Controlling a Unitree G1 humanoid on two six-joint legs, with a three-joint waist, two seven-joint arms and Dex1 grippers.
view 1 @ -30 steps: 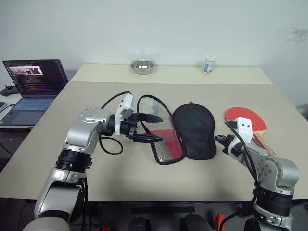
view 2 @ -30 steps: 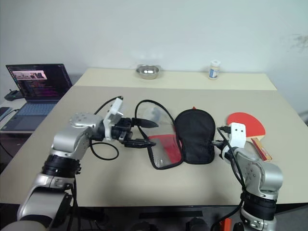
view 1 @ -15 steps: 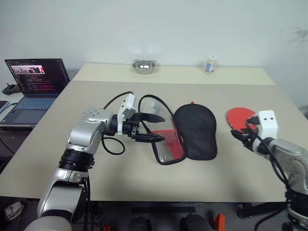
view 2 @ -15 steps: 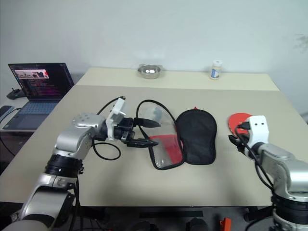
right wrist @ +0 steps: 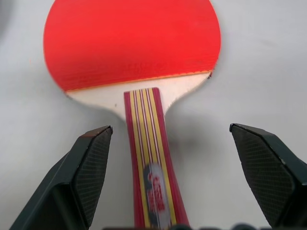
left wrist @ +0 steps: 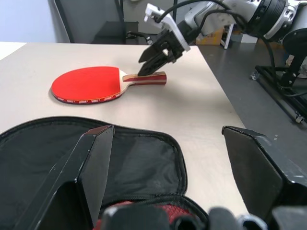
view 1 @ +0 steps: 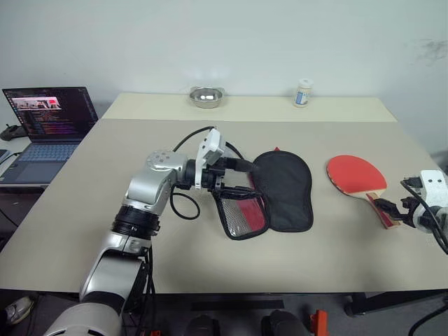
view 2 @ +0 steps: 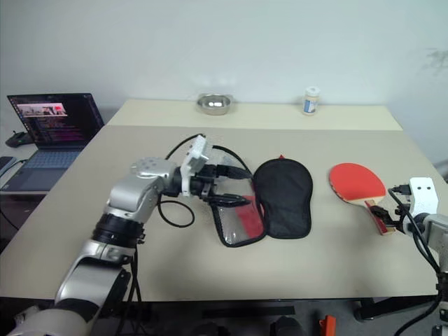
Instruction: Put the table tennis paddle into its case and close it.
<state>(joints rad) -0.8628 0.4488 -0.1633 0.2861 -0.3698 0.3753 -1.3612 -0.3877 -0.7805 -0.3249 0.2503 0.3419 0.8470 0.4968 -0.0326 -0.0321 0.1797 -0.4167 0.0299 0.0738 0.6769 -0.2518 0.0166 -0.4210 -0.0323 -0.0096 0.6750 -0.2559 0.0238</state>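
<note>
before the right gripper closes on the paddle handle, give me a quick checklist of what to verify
1. Right gripper open: ok.
2. Handle between its fingers: ok.
3. Table tennis paddle flat on the table, red face up: ok.
4. Case unzipped, flap open: ok.
5. Left gripper at the case opening, open: ok.
6. Whether the left gripper touches the clear flap: cannot tell.

— What's the table (view 1: pixel 175 259) carrying on your feed?

— I see the table tennis paddle (view 1: pixel 355 175) lying flat on the right and its case (view 1: pixel 283 189) spread open mid-table.

— And behind?

— A second table (view 1: pixel 245 108) butts against the far edge, holding a metal bowl (view 1: pixel 206 96) and a small bottle (view 1: pixel 302 93).
</note>
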